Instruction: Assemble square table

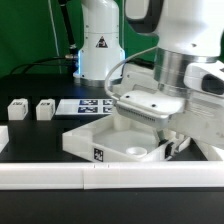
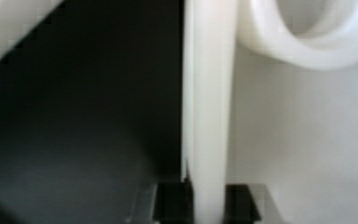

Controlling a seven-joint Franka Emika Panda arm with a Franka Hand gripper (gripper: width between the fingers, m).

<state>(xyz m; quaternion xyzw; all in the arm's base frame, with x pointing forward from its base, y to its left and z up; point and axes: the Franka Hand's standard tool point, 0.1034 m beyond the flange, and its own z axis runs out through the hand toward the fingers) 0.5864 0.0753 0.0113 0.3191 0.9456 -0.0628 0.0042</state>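
The white square table slab (image 1: 105, 138) lies near the front of the black table, with a black-white tag (image 1: 99, 154) on its front wall and a round corner socket (image 1: 137, 151). My gripper (image 1: 167, 140) reaches down at the slab's corner on the exterior view's right. In the wrist view a thin white wall of the slab (image 2: 211, 110) runs between my two dark fingertips (image 2: 171, 205), which close on it at my gripper (image 2: 208, 205). A round socket rim (image 2: 309, 40) shows beside the wall. Two small white legs (image 1: 17, 110) (image 1: 45, 109) lie on the exterior view's left.
The marker board (image 1: 95, 105) lies flat behind the slab. A long white bar fence (image 1: 60, 178) runs along the table's front edge. The robot's white base (image 1: 98, 45) stands at the back.
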